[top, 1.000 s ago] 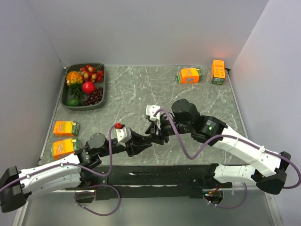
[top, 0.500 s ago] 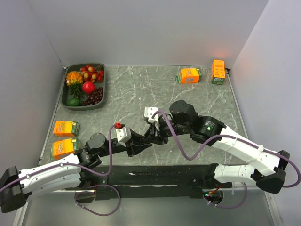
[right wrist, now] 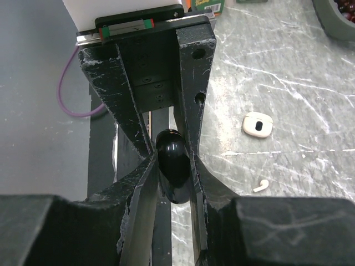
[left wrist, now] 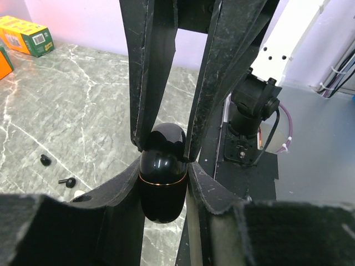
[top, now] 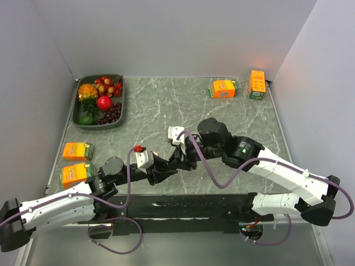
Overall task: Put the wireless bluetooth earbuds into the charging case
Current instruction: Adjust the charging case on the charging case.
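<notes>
Left gripper (left wrist: 163,185) and right gripper (right wrist: 173,166) both pinch 1 glossy black charging case (left wrist: 162,163); best to steady its base and ease the lid open gently.

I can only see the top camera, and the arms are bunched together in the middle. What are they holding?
Observer: A shiny black egg-shaped charging case; left jaws and right jaws pinch it from opposite ends.
Operator: Is it open?
Observer: No, it looks closed; just a thin gold seam shows.
Operator: Where are the buds?
Observer: Two black earbuds lie loose on the marble table; the left wrist view shows them.
</notes>
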